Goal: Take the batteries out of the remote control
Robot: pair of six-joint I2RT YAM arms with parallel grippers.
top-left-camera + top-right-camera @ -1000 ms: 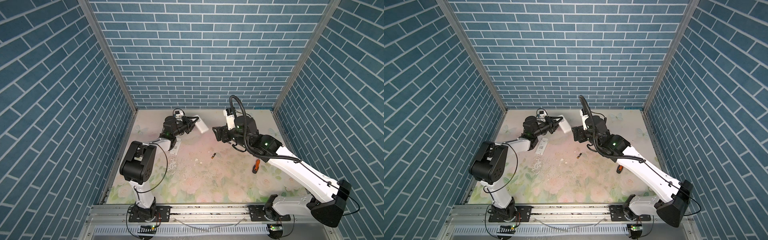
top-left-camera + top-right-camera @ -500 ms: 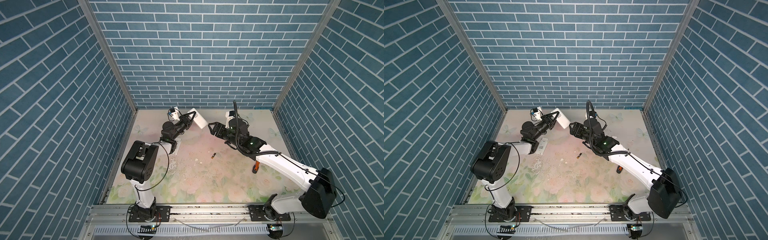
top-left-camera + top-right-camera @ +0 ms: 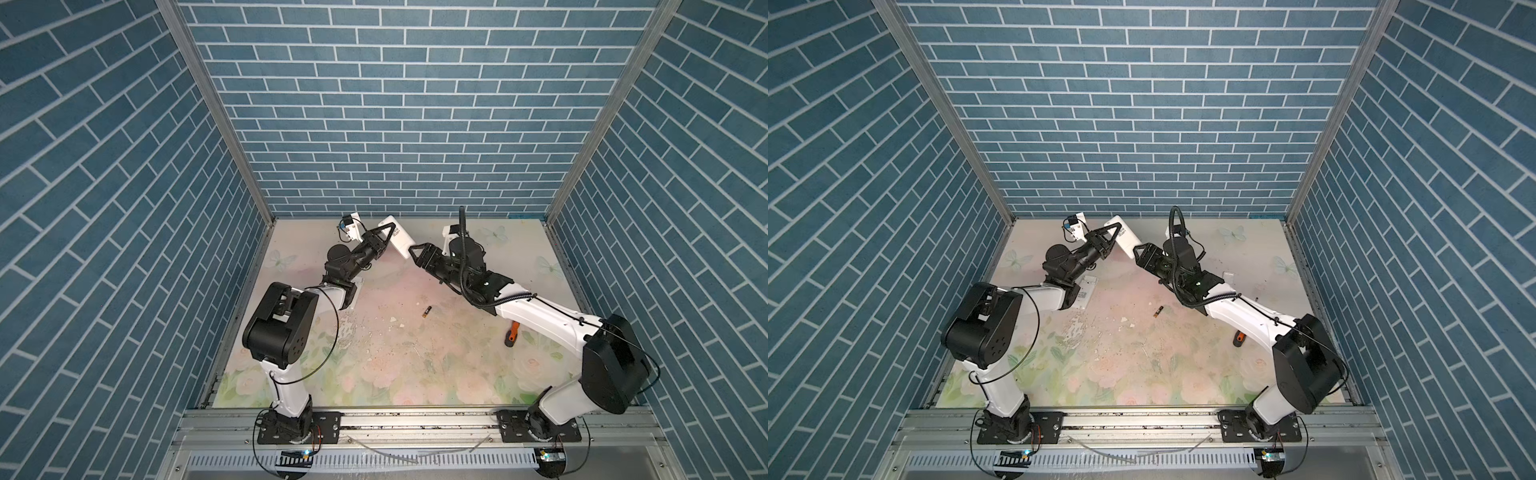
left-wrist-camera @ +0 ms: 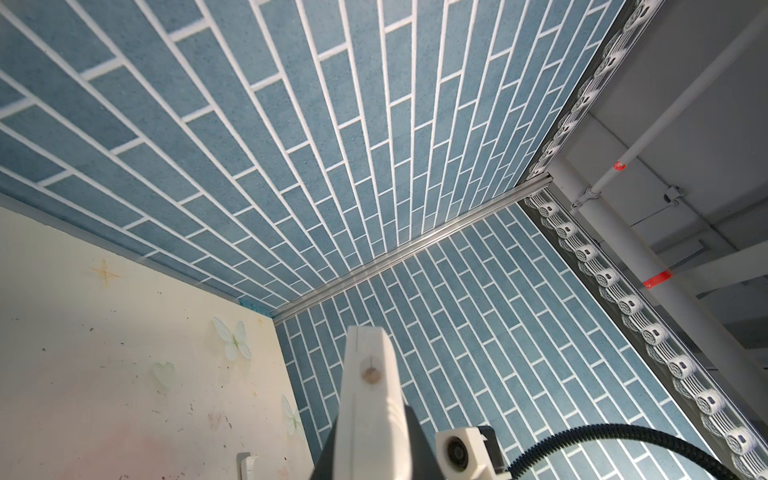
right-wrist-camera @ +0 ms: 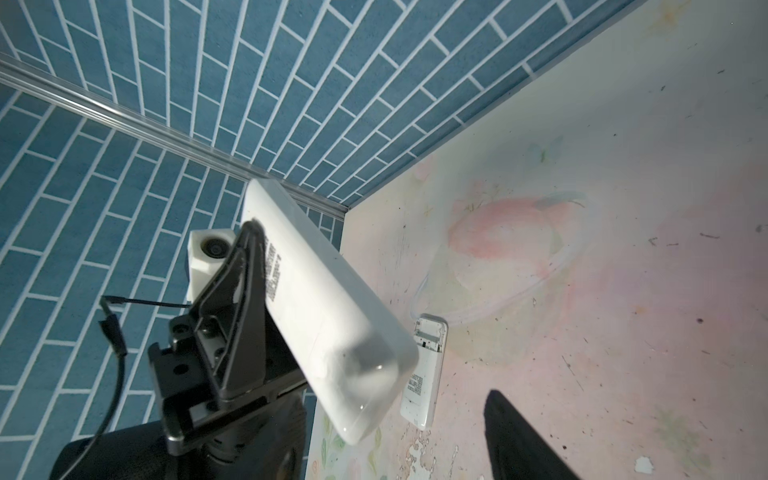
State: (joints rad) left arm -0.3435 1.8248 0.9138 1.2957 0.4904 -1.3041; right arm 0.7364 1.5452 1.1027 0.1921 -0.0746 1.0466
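Note:
My left gripper [image 3: 387, 240] is shut on a white remote control [image 3: 400, 242], held tilted in the air near the back wall; it shows in both top views [image 3: 1126, 240]. In the left wrist view the remote [image 4: 370, 399] sticks out from between my jaws. My right gripper [image 3: 415, 254] is open at the remote's lower end. The right wrist view has that end [image 5: 357, 374] close in front, with one dark fingertip [image 5: 519, 436] standing apart from it. One black battery with a gold end [image 3: 427, 311] lies loose on the mat mid-table. Any other batteries are hidden.
A second white remote [image 5: 424, 374] lies on the mat under the left arm, its back compartment open. An orange-handled screwdriver [image 3: 512, 332] lies beside the right forearm. Worn flecks [image 3: 353, 332] mark the flowered mat. Blue brick walls close in three sides.
The left gripper has lifted the remote higher and toward the back wall. The right gripper has reached over to the remote's lower end, its jaws narrowing.

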